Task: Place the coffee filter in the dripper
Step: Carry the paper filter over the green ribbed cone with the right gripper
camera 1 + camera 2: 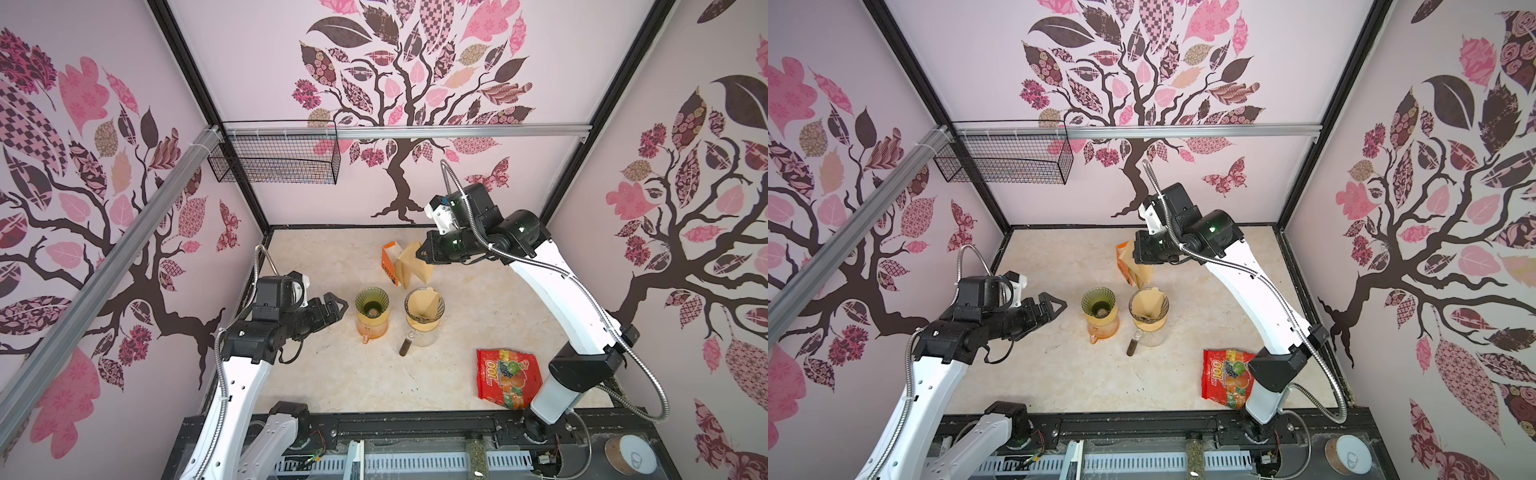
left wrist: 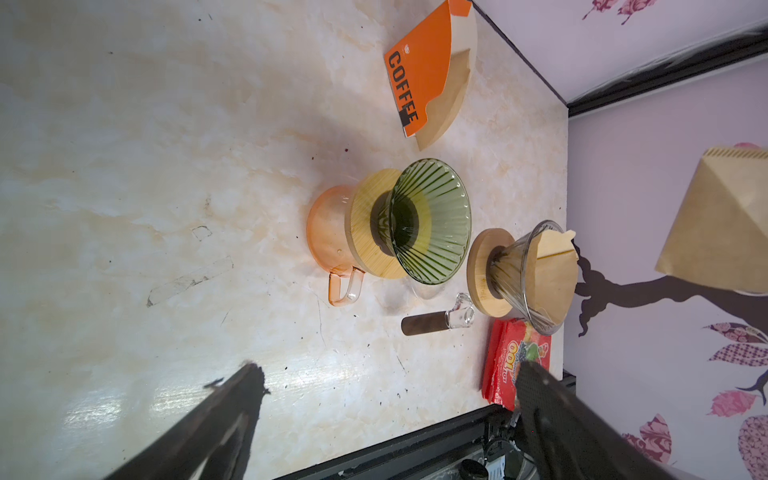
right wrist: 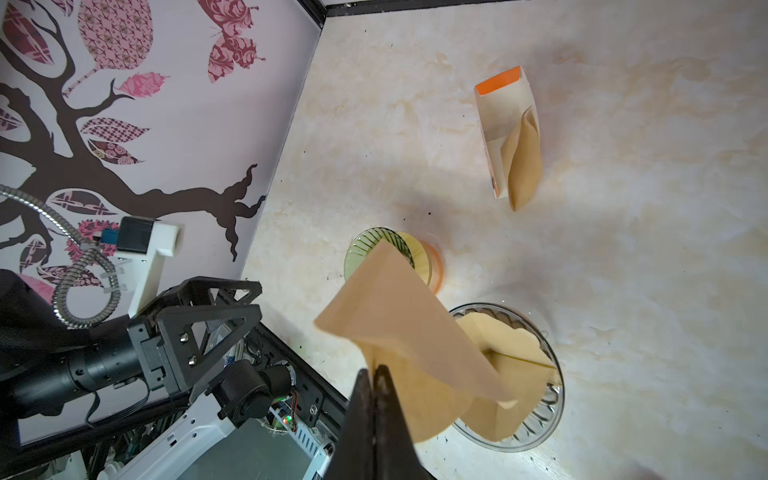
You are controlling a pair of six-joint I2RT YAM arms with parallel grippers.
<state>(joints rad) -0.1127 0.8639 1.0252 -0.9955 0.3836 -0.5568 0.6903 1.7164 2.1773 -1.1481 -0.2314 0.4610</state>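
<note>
Jaws pressed together on one edge of the coffee filter point(image 3: 407, 324), hung aloft from the right gripper point(image 3: 376, 374) at the far side. Nearer and slightly left from there: the empty green dripper point(image 1: 372, 302), beside the already lined clear dripper point(image 2: 513, 276). Left gripper point(image 2: 390, 370) spread wide, empty, just left of both.

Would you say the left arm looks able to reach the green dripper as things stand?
Probably yes: the left gripper is open beside the green dripper, only bare table between them; the right gripper holds a filter farther back.
</note>
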